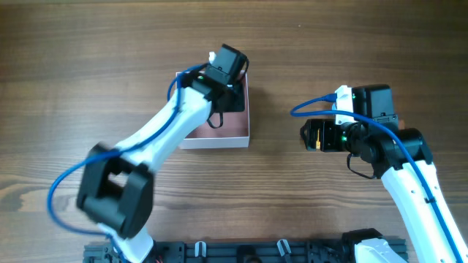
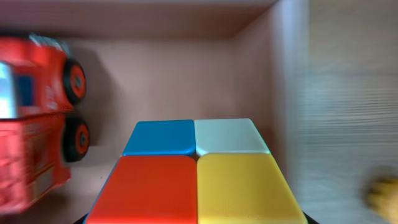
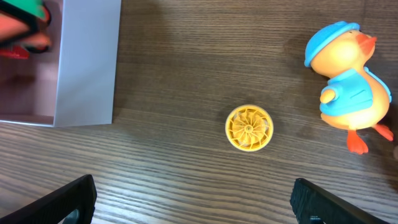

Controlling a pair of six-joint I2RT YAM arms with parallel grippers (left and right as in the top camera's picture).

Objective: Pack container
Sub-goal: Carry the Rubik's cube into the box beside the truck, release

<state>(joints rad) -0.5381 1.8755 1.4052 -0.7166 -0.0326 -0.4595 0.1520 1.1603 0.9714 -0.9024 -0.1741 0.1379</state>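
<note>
The container (image 1: 232, 130) is a shallow white-walled box with a pink inside, at the table's middle. My left gripper (image 1: 221, 79) hangs over it and is shut on a colour cube (image 2: 196, 171) with blue, white, red and yellow tiles. The cube hides the fingers and is well above the pink floor (image 2: 168, 81). A red toy truck (image 2: 34, 118) lies in the container to the cube's left. My right gripper (image 3: 196, 205) is open and empty over bare table, right of the container's white wall (image 3: 87, 62). It also shows in the overhead view (image 1: 307, 136).
A yellow wheel-shaped disc (image 3: 249, 127) lies on the table ahead of my right gripper. An orange duck toy (image 3: 348, 87) with a blue cap lies further right. A blurred yellow object (image 2: 382, 193) sits outside the container's right wall. The held cube's red and green sides show above the container.
</note>
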